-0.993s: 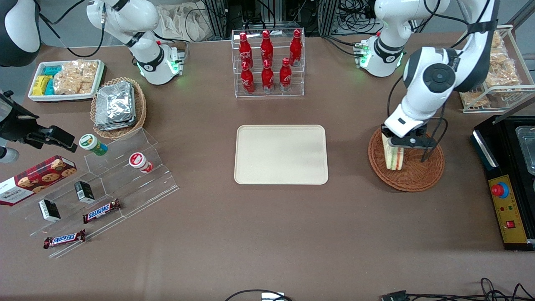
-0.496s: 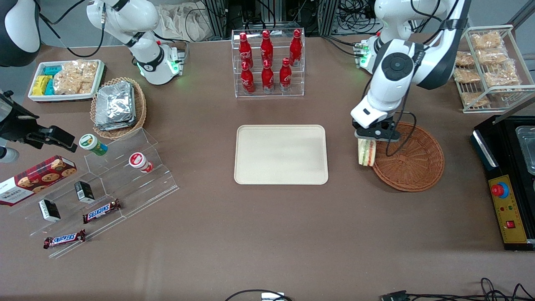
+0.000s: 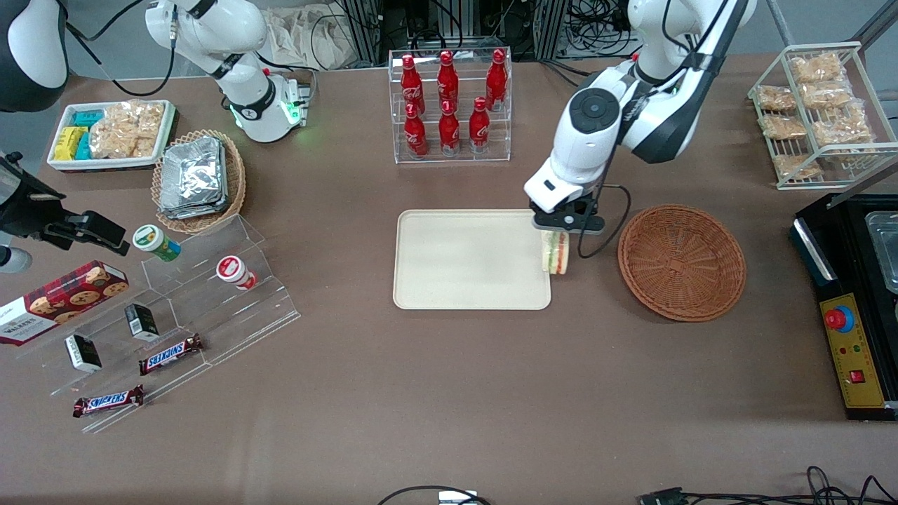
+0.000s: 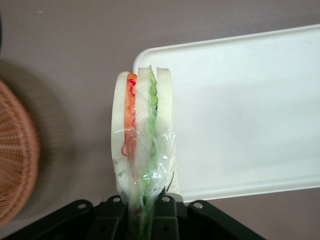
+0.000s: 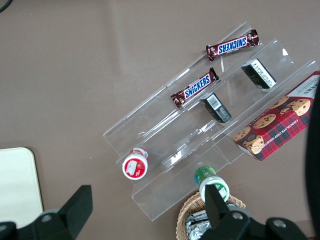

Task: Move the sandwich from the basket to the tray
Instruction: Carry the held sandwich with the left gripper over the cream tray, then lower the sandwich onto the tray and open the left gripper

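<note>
My gripper (image 3: 561, 226) is shut on the sandwich (image 3: 557, 253), a wrapped wedge of pale bread with green and orange-red layers. It hangs in the air over the edge of the cream tray (image 3: 463, 259) that faces the basket. In the left wrist view the sandwich (image 4: 142, 135) points away from my gripper (image 4: 143, 212), its wrap pinched between the jaws, over the corner of the tray (image 4: 240, 115). The reddish-brown basket (image 3: 682, 261) stands empty toward the working arm's end of the table, and its rim (image 4: 17, 150) shows in the wrist view too.
A clear rack of red bottles (image 3: 449, 105) stands farther from the camera than the tray. A black control box (image 3: 852, 308) and a wire rack of snack bags (image 3: 814, 112) lie toward the working arm's end. Snack shelves (image 3: 175, 315) and a foil-pack basket (image 3: 198, 179) sit toward the parked arm's end.
The gripper has lifted the sandwich out of the basket and carried it sideways to the tray's edge. The basket is now empty.
</note>
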Action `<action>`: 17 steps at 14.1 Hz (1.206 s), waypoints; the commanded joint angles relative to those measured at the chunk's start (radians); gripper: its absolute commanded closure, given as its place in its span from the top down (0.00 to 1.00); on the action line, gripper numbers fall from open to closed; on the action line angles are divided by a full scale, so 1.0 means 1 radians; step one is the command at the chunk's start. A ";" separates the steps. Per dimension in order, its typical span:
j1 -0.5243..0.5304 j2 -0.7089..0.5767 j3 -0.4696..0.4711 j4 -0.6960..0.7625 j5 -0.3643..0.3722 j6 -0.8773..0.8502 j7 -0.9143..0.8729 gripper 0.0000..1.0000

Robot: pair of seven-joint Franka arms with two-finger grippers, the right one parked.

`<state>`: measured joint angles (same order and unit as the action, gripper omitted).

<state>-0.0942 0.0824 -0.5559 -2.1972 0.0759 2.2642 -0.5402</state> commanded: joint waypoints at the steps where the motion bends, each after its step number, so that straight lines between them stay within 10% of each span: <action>1: -0.036 0.066 0.004 0.066 0.021 -0.025 -0.027 0.00; 17: -0.134 0.413 0.005 0.220 0.335 -0.020 -0.328 0.08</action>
<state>-0.2034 0.4748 -0.5555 -2.0064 0.3626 2.2643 -0.8133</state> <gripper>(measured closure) 0.850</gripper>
